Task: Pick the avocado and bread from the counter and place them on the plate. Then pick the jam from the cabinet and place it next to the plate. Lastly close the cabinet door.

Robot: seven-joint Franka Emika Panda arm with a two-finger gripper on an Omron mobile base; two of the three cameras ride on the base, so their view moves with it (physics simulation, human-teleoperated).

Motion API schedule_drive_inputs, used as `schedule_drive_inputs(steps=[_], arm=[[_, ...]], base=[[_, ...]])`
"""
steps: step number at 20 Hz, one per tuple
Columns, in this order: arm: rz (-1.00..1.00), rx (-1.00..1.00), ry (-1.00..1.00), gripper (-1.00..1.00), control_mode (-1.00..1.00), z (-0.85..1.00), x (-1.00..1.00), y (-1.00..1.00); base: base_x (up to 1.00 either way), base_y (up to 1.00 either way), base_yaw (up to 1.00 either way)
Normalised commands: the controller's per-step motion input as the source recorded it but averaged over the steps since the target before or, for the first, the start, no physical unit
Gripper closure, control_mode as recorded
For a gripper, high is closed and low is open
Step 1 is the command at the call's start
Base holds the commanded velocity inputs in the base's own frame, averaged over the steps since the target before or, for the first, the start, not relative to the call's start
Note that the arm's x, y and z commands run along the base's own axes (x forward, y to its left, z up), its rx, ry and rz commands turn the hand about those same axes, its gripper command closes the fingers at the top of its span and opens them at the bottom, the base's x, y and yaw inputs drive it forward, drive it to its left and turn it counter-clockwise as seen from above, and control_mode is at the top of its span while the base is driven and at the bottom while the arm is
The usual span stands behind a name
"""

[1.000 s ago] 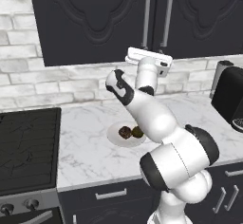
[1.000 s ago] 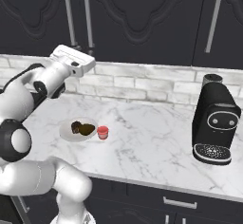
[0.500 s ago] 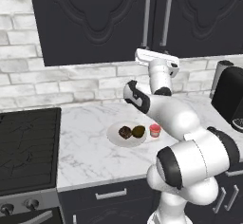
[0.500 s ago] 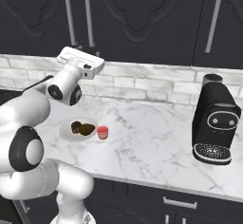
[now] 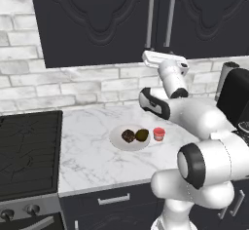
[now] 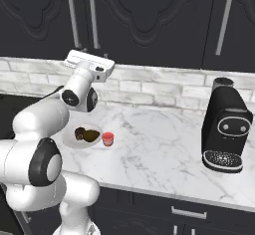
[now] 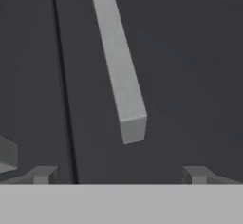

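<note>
I hold gripper spread, empty, facing cabinet doors, apparently shut. Avocado, bread on plate, frame centre; jam just beside. I confirm door seam flush; retract straight, avoiding handle.

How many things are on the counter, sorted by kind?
Plate: 1
Food lumps on the plate, bread and avocado: 2
Jam jar: 1
Black coffee machine: 1
Total: 5
</note>
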Motion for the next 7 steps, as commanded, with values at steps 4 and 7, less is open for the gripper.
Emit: schedule_drive_inputs(steps=[4,7], arm=[[0.02,-0.01,0.0,-1.0,-1.0,-0.61,1.0,-0.34],[0.01,-0.03,0.0,-1.0,-1.0,-0.55,0.99,-0.26]], base=[[0.0,0.0,0.0],[0.0,0.0,0.0]])
